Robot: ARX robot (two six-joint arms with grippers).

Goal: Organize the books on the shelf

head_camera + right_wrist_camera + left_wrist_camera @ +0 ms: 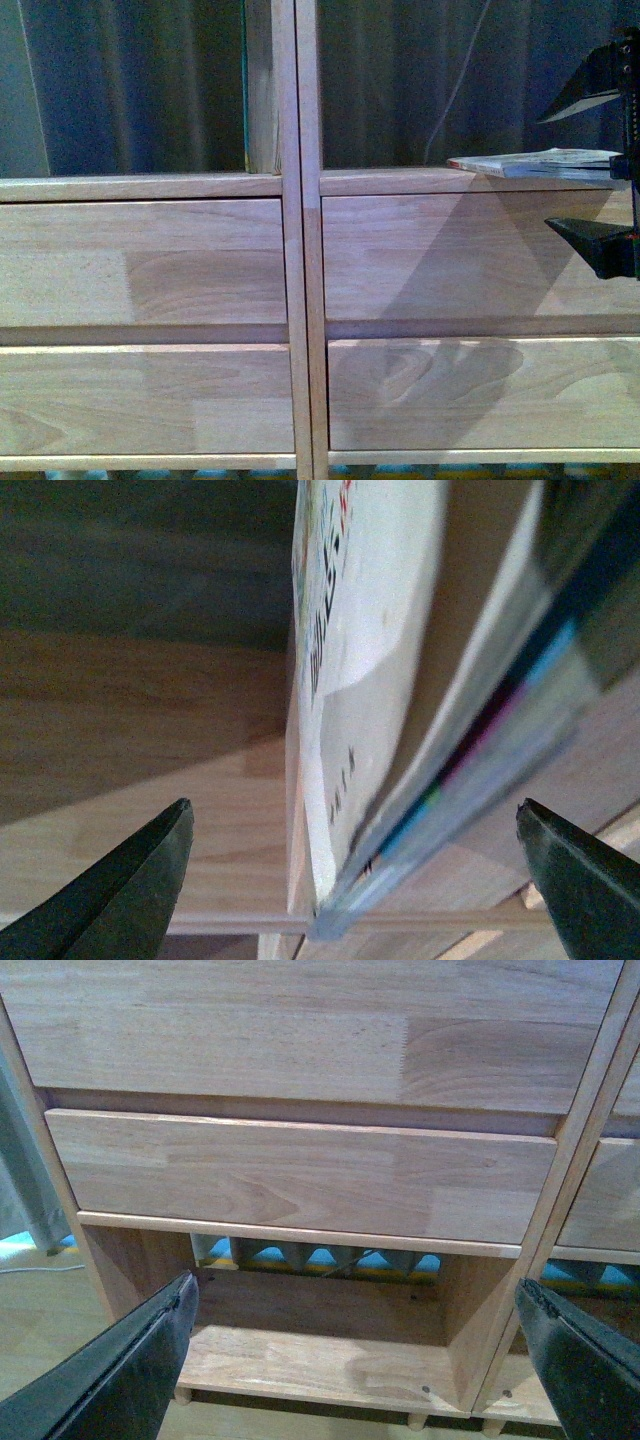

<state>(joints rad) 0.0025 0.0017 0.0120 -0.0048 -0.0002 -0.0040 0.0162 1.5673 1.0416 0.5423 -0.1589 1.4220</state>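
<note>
So, the books (540,160) are found lying flat in the open compartment in the right-hand column of the shelf (150,187), just above the upper drawer front (470,255). They're stacked loosely, and the near ends seem to stick out past the front edge of the board, though how far can't be told.

The right tool (548,172) is spread wide, with one finger above the stack and one below it. Nothing is pinched yet: clear gaps are seen on both sides in the right wrist view. The left tool (352,1282) is spread too and holds nothing. It's parked low, facing the lower drawer front (300,1175) and the bottom compartment (320,1360).

Best guess on the step: the grab on the stack is being lined up and the actual tidying hasn't been done, since the books are flat and a bit fanned.

For the next move, the fingers need to be closed evenly on the overhanging ends. These are thin, floppy covers, so a shallow bite could let the bottom one slide out or the whole lot droop. A deeper reach before closing would probably be wanted. After that, the stack would have to be squared up or stood on edge against the divider.
</note>
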